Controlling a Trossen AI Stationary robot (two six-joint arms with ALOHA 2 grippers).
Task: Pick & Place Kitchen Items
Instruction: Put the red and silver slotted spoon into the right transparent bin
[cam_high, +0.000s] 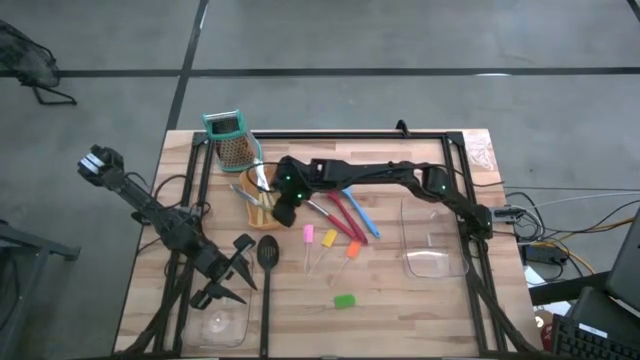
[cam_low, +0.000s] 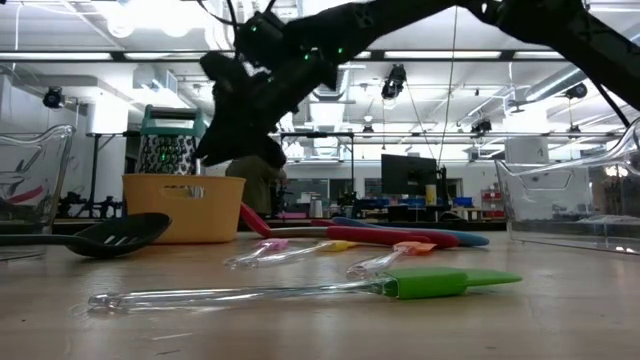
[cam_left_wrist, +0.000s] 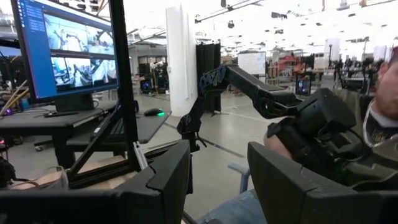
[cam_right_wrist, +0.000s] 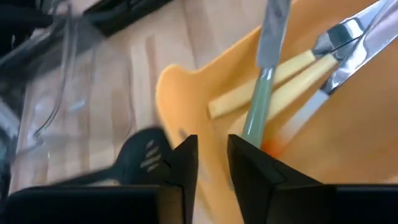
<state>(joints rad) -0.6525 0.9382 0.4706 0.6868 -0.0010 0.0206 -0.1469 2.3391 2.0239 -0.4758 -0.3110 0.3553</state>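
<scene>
Mostly the loose utensils are split two ways. Several sit in the yellow tray (cam_high: 262, 205) near the back-left of the counter (cam_high: 400, 300): cream-handled pieces (cam_right_wrist: 267, 84), a pale green-handled knife (cam_right_wrist: 261, 99) and a metal-bladed tool (cam_right_wrist: 351, 43), lying crossed over each other; the arm hides only the tray's right part in the high view. The rest lie on bare wood: black slotted spoon (cam_high: 267, 253) just in front of the tray, red spoon (cam_high: 335, 215) and blue spoon (cam_high: 362, 215) side by side right of it, then the pink-tipped tool (cam_high: 308, 237), yellow-tipped tool (cam_high: 329, 241), orange-tipped tool (cam_high: 353, 250), and the green-tipped tool (cam_high: 344, 300) nearer the front. Their clear handles are hard to make out from above.

Right claw (cam_right_wrist: 211, 158) hangs over the yellow tray's front edge, jaws a narrow gap apart, nothing between them. In the low view it is a dark mass above the tray and covers part of the grater.

Teal-topped grater (cam_high: 230, 140) stands behind the tray, touching or nearly so; cannot tell which.

Left claw (cam_high: 228, 275) sits at the front-left, above a clear tray (cam_high: 222, 325), jaws parted and empty. Its wrist view looks off the counter into the room; a person is cut off at that picture's edge.

A second clear tray (cam_high: 432, 240) sits right of the spoons, partly crossed by the right arm.
</scene>
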